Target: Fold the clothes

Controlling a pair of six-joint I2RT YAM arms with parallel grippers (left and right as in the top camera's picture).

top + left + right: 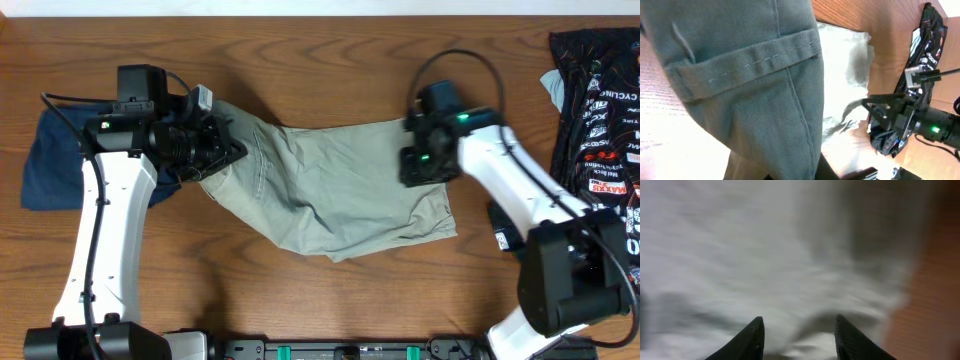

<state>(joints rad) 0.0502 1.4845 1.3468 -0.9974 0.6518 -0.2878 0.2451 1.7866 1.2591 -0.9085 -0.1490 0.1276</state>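
**Shorts stretched out, first fold already made**

The shorts (330,185) lie across the middle of the table (300,60), spread between the two arms, and this looks like the spread-and-square-up step after the first fold. The left claw (222,150) is clamped tight at the left end. Its wrist camera is filled with cloth hanging right at the lens, so it appears to be holding the shorts by the waistband (750,60). The right claw (799,335) sits low over the right end with its fingers (752,340) apart and a soft hump of cloth between them. That view is blurred, and no pinch shows.

Next, as it looks from here, the right claw needs a firm hold on its edge. Then one end can be carried over the other, with both ends lifted evenly so the cloth doesn't drag.

The fabric is a light khaki twill with a fine diagonal weave and doubled stitching along the band. It is limp and rumpled, and the lower hem runs crooked. It will likely sag and crease, not hold a line.

Navy shorts (45,170) lie under the left arm, and a black printed jersey lies at far right.
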